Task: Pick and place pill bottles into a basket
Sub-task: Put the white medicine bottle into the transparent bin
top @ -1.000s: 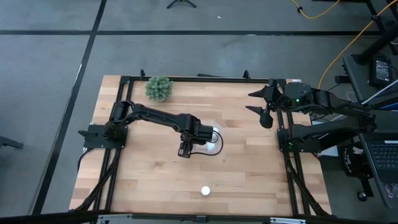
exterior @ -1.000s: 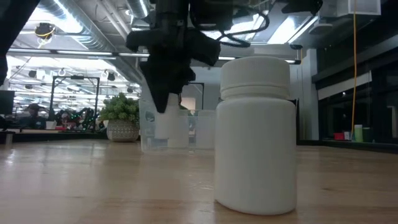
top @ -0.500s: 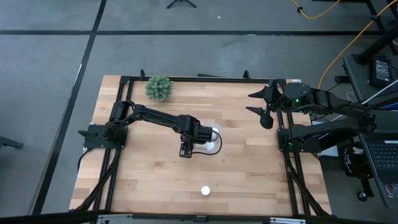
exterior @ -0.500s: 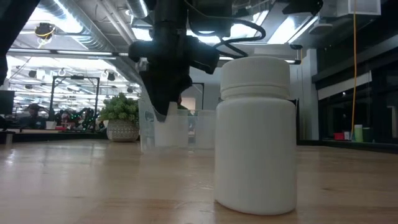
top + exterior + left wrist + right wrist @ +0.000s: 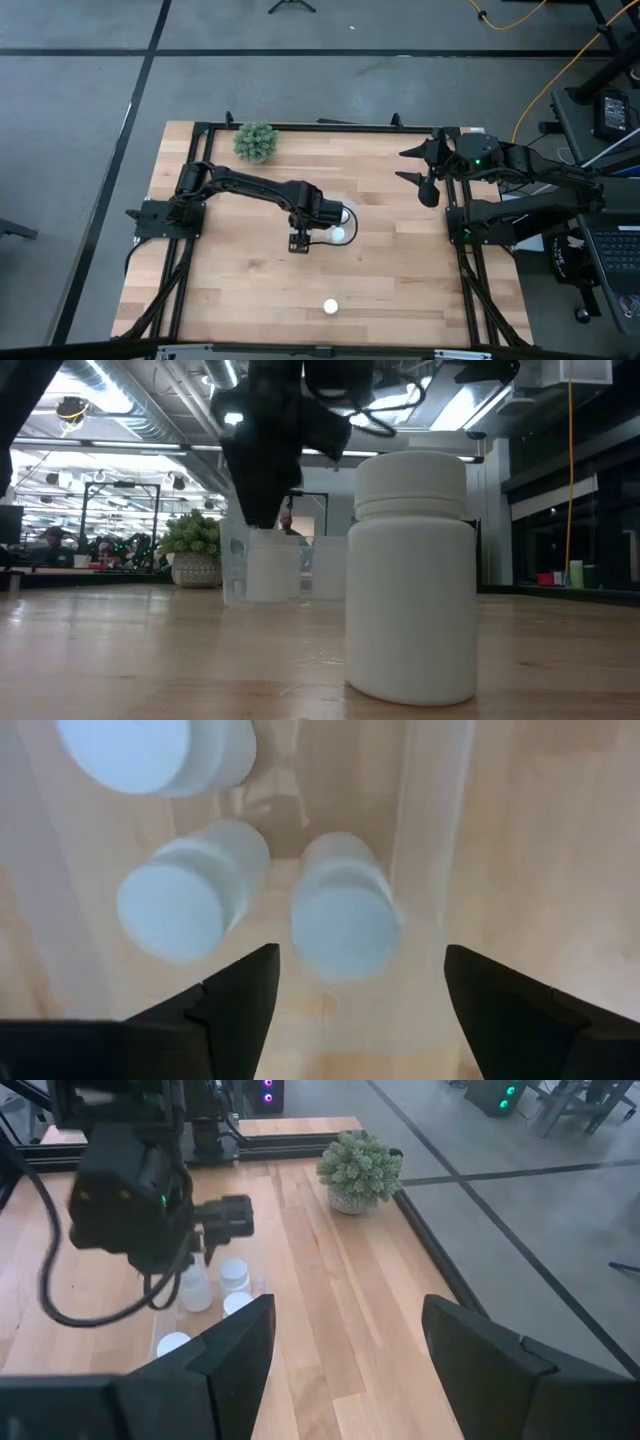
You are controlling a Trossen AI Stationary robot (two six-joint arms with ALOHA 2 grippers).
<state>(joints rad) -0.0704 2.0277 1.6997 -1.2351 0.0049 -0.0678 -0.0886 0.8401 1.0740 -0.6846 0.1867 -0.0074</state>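
The clear basket (image 5: 350, 222) sits at mid-table and holds several white pill bottles standing upright; three of them show in the left wrist view, one (image 5: 345, 915) right below the fingers. My left gripper (image 5: 299, 241) hovers open just above the basket's near-left part (image 5: 430, 820), touching nothing; it also shows in the low view (image 5: 262, 510) above a bottle (image 5: 270, 565). One more pill bottle (image 5: 330, 307) stands alone near the table's front edge, large in the low view (image 5: 412, 575). My right gripper (image 5: 412, 164) waits open at the table's right edge.
A green bushy plant (image 5: 256, 142) in a pot stands at the far left corner, also in the right wrist view (image 5: 360, 1170). Black frame rails run along the table's left, right and far edges. Bare wood lies between the basket and the lone bottle.
My left gripper has opened wider above the basket, staying at about the same height. The bottle under it now stands upright in the basket, clear of the fingers.
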